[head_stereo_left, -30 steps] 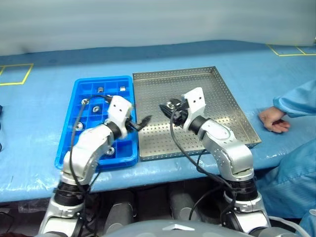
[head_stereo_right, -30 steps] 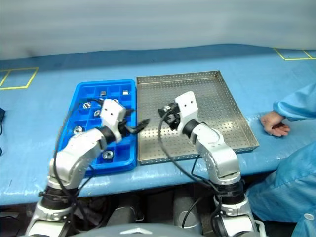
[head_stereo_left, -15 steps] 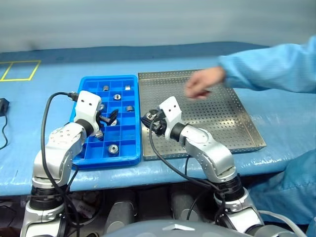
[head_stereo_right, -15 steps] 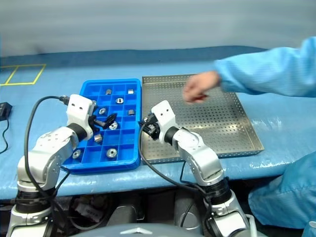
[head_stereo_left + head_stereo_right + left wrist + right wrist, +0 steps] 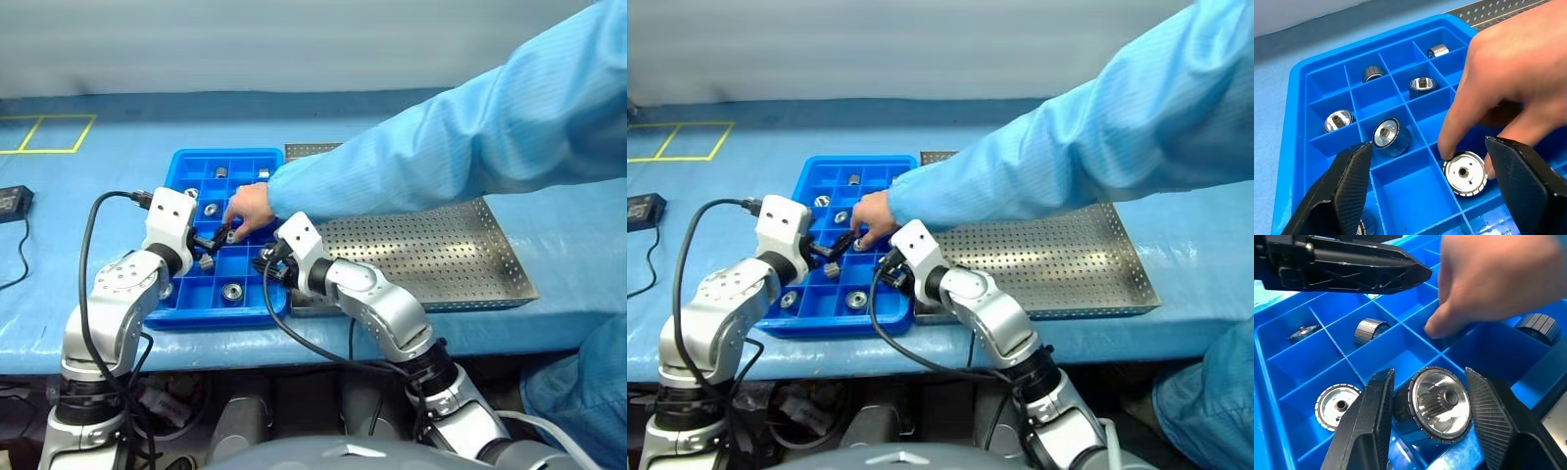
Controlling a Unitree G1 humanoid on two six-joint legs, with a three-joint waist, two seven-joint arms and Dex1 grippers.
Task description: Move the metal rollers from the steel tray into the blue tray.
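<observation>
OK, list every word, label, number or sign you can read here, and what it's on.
None: no readable text anywhere.
Blue tray: no lettering.
Steel tray: plain holes, no marking.
Rollers, e.g. the one between the right gripper's fingers: bare metal, no stamp visible.
Left gripper: plain black fingers.
Table: yellow tape outlines, not characters.
Person's sleeve: unmarked.

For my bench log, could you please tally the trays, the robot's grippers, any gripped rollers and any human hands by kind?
blue tray: 1
steel tray: 1
grippers: 2, left gripper and right gripper
metal roller in the right gripper: 1
person's hand: 1
Total: 6
</observation>
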